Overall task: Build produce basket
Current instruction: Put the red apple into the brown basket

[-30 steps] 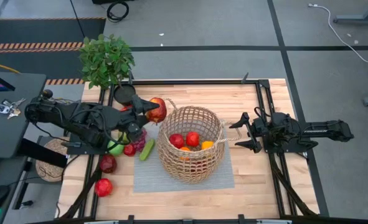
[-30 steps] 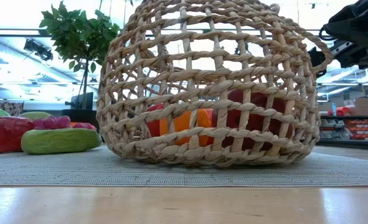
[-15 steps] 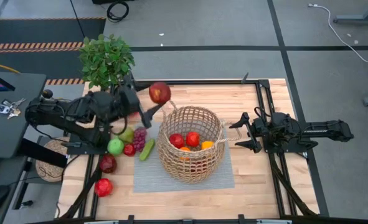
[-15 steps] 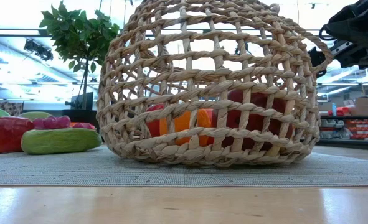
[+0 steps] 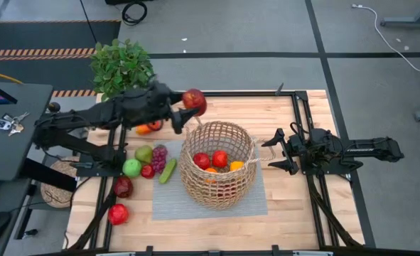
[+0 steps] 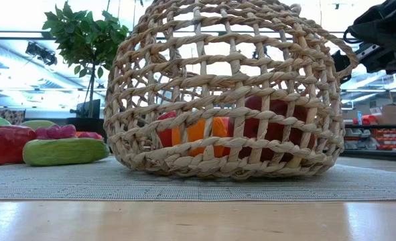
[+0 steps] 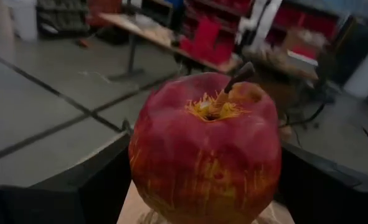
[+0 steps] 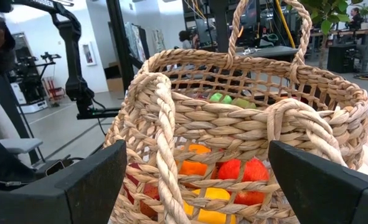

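The counter (image 5: 302, 206), a light wood top, carries a grey mat (image 5: 167, 206) on which the basket (image 5: 218, 165) stands upright near the middle. Inside the basket lie red and orange pieces of the produce (image 5: 219, 158) (seen through the weave in the low view as well). The left arm reaches in from the far left corner, and the left gripper (image 5: 185, 108) is raised beside the basket's far-left rim, its fingers clamped on a red apple (image 7: 205, 146) with the stem pointing up. The right gripper (image 5: 275, 151) waits just beside the basket's right handle, fingers spread wide and holding nothing. Left of the basket, on the counter, lie a pear (image 5: 144, 153), a green apple (image 5: 131, 168), purple grapes (image 5: 158, 154), a cucumber (image 5: 168, 171) at the mat's edge and two further red fruits (image 5: 118, 213) nearer the front. A potted plant (image 5: 121, 67) stands at the far left corner.
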